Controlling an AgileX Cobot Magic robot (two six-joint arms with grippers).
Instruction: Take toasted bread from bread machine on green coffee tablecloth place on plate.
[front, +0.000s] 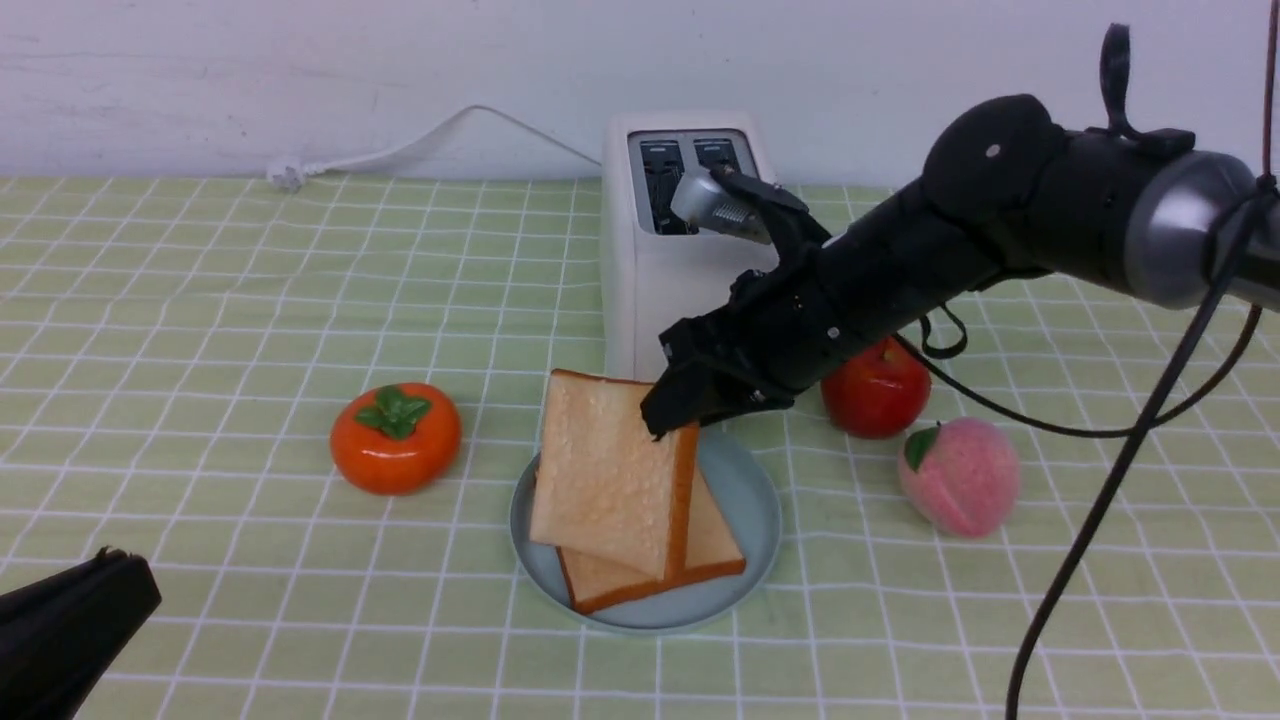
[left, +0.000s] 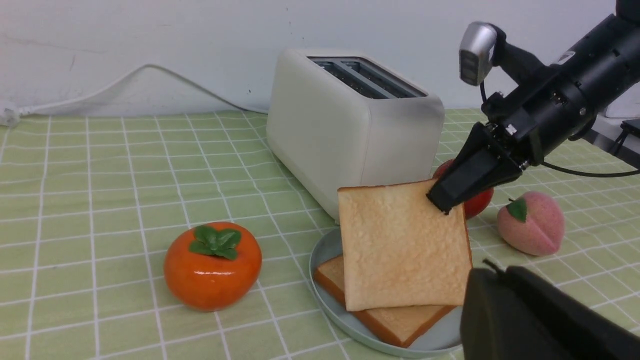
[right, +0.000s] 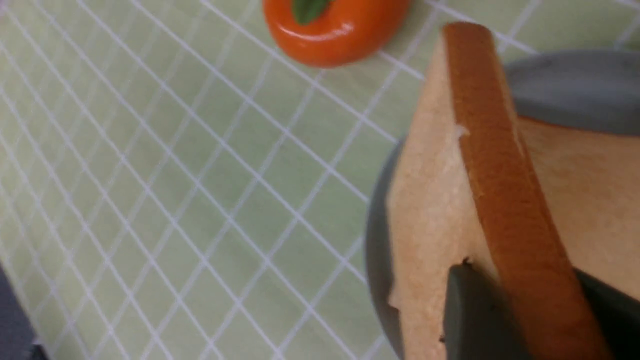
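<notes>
Black right gripper (front: 672, 425) pinches the top corner of one slice (front: 610, 470), which hangs nearly upright over the plate (front: 757, 500). Its lower edge is at the second slice (front: 712, 562), which lies flat on the plate; whether the two touch I cannot tell. The toaster (front: 668, 262) stands just behind the plate on the cloth (front: 200, 300), with no bread showing in its slots. The left gripper (front: 70, 630) sits well apart, to the plate's near left, and its jaws are shut. Let go this steep, the slice could topple over the plate's left rim onto the cloth. The corner-only pinch may also let it swing.
</notes>
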